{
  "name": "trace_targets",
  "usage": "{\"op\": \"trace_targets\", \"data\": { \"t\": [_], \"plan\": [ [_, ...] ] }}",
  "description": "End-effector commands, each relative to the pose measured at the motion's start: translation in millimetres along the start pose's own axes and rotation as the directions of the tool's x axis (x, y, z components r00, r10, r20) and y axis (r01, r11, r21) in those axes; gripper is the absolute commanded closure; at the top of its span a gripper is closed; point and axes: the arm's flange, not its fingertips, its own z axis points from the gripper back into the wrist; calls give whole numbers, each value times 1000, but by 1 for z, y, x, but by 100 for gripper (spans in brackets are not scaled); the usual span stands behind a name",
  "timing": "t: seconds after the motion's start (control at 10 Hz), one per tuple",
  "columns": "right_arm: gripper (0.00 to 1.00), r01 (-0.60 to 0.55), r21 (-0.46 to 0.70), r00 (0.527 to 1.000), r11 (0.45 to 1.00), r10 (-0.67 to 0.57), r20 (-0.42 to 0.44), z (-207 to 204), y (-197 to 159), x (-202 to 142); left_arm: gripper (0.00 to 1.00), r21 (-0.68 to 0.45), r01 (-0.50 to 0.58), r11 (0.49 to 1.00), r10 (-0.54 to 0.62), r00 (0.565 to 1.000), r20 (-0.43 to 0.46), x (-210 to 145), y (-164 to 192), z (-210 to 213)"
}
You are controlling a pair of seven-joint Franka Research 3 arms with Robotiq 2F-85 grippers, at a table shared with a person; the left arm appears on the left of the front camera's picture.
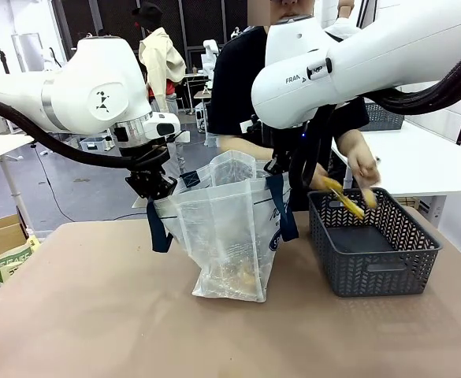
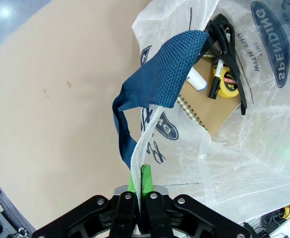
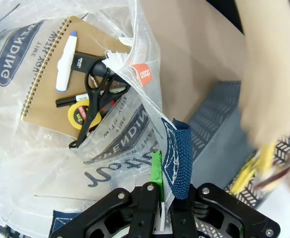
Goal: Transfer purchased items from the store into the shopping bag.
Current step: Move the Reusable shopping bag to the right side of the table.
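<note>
The left arm (image 1: 72, 90) comes in from the left with its wrist bent down. The left claw (image 1: 153, 187) points downward, both fingers pressed together on one rim of the shopping bag (image 1: 230, 228). The right arm (image 1: 364, 55) reaches across the middle, and the right claw (image 3: 162, 173) is clamped tight on the opposite rim. The person's hand (image 1: 362, 167) hangs low with its fingers curled in a grip.
</note>
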Motion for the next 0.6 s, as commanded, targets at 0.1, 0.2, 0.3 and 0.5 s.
{"op": "trace_targets", "data": {
  "t": [0.1,0.2,0.3,0.5],
  "plan": [
    [100,2,-2,1000,1000,-2,-4,-2,-2,-1,100,1,-4,1000,4,1000,-2,-1,1,0],
    [100,2,-2,1000,1000,-2,-4,-2,-2,-1,100,1,-4,1000,4,1000,-2,-1,1,0],
    [100,2,-2,1000,1000,-2,-4,-2,-2,-1,100,1,-4,1000,4,1000,-2,-1,1,0],
    [100,2,-2,1000,1000,-2,-4,-2,-2,-1,100,1,-4,1000,4,1000,-2,-1,1,0]
  ]
}}
